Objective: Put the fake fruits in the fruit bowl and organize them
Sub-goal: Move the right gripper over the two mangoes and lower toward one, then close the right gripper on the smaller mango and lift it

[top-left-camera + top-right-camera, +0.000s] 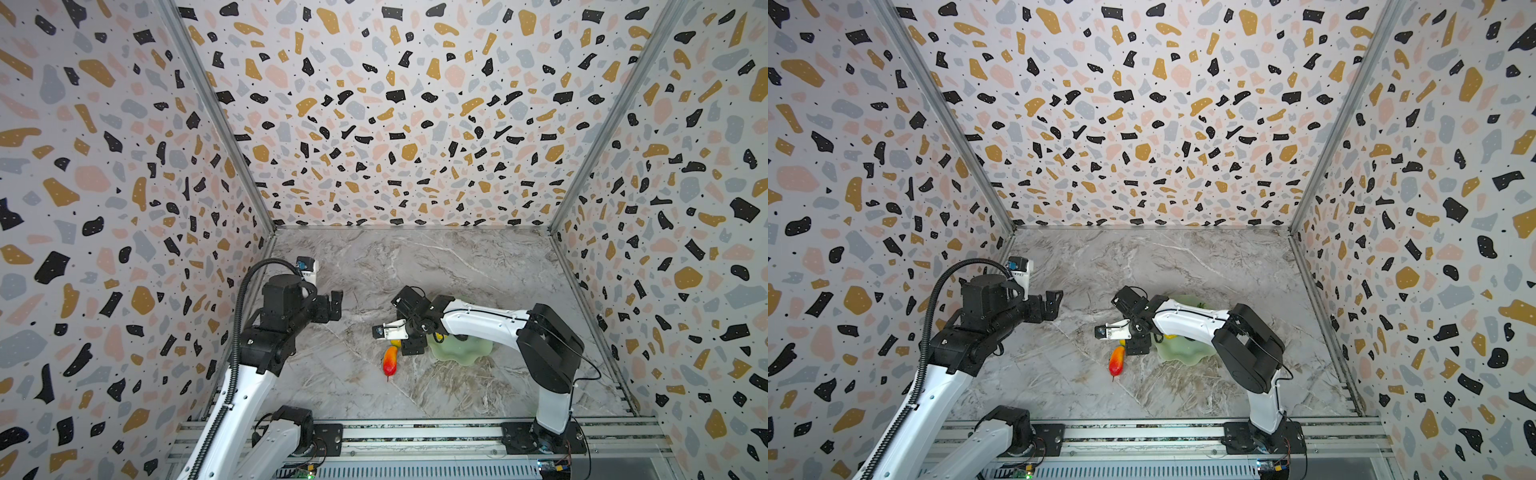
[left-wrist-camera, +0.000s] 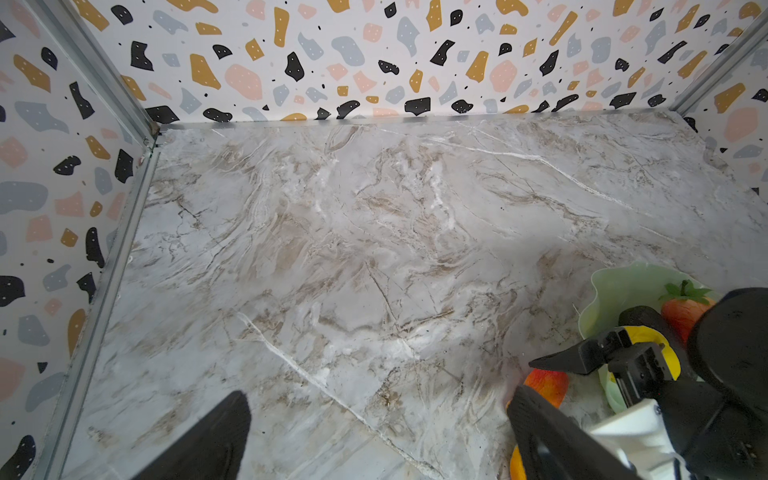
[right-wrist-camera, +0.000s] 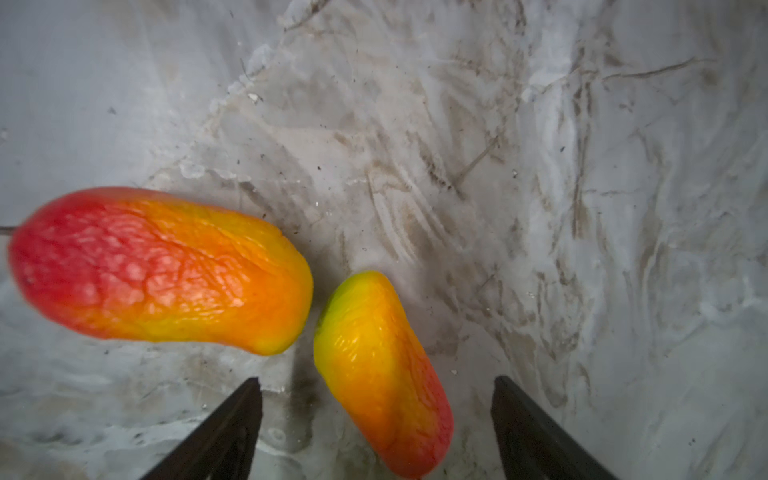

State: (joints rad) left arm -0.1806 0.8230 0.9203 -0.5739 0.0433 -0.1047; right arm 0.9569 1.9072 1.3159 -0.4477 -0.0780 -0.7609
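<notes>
Right wrist view only: stemmed oblong fruit [image 3: 158, 270] and other oblong fruit [image 3: 378, 365] lie on the surface [image 3: 540, 166], ends nearly touching.
Top views: stemmed oblong fruit sits at 9 o'clock of the fruit bowl [image 1: 465, 354]; the other is mostly hidden under the right arm [image 1: 482, 320].
Left wrist view only: strawberry [image 2: 681, 311], yellow fruit and dark fruit in the bowl.
Count: two oblong fruits, one strawberry, one yellow fruit, one dark fruit, one bowl.
Right fingers [image 3: 232, 424]: spread, straddling the other oblong fruit without touching it.
Left fingers [image 2: 216, 436]: spread, empty.

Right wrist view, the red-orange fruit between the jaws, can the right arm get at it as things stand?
Probably yes: the open jaws straddle that fruit with nothing in between, and the other fruit lies outside them.
</notes>
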